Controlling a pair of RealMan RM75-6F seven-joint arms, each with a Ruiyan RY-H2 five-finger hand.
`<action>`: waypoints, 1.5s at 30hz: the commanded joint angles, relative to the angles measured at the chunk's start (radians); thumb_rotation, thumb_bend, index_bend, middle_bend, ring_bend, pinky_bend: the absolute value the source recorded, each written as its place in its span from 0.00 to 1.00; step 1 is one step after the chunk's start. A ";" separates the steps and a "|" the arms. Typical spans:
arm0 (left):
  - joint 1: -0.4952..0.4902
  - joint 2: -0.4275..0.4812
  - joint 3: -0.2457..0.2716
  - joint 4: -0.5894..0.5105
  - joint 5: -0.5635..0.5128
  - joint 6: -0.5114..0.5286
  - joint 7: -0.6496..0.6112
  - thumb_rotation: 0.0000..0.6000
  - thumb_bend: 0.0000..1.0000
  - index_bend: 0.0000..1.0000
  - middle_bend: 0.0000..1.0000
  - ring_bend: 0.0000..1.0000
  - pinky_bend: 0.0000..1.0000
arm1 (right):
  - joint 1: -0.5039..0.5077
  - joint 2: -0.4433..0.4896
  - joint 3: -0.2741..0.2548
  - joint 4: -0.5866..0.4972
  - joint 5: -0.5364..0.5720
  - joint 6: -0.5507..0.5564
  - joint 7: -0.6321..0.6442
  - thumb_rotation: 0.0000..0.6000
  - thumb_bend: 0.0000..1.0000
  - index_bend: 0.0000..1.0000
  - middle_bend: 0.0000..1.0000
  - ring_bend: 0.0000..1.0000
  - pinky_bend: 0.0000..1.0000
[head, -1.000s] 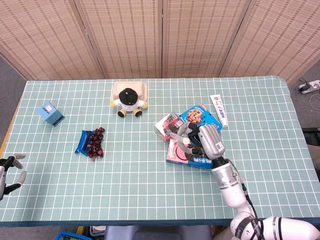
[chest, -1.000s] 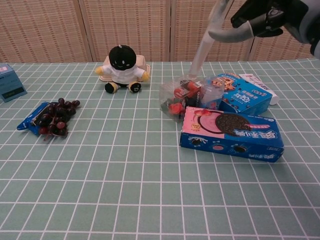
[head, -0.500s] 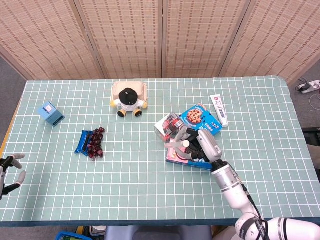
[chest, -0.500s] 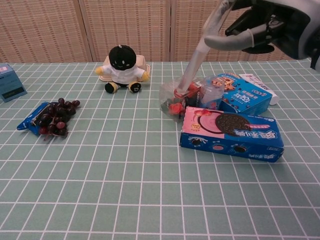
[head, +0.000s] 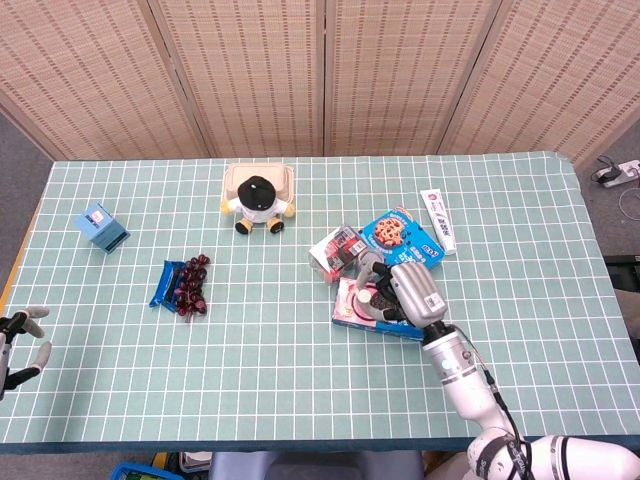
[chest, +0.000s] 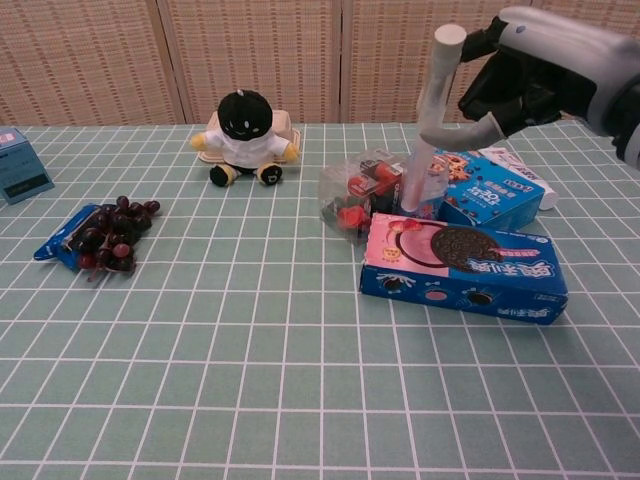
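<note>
Our right hand (head: 408, 290), fingers closed around a long translucent tube, has lowered toward the cookie box (head: 372, 309) at centre right, still well above it.

cookie box (chest: 463, 263): glossy card | snack bag (chest: 362, 196): clear crinkly plastic | tablecloth (chest: 250, 340): matt (checked)

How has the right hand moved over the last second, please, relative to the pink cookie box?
Yes. In the head view, the right hand has come down a little and now sits over the pink cookie box, fingers lowered.
</note>
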 joint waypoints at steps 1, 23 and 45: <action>0.000 0.000 0.001 -0.001 0.000 -0.001 0.002 1.00 0.38 0.40 0.51 0.42 0.53 | -0.006 0.017 0.010 -0.008 -0.044 -0.057 0.299 1.00 0.48 0.72 1.00 1.00 1.00; 0.003 0.001 0.004 -0.010 0.010 0.008 0.015 1.00 0.38 0.40 0.51 0.42 0.53 | -0.017 -0.006 -0.019 -0.014 -0.035 -0.005 0.084 1.00 0.48 0.72 1.00 1.00 1.00; 0.000 0.001 0.005 -0.007 0.009 0.002 0.016 1.00 0.38 0.39 0.51 0.42 0.53 | -0.028 -0.035 -0.045 0.078 -0.094 0.066 -0.110 1.00 0.48 0.72 1.00 1.00 1.00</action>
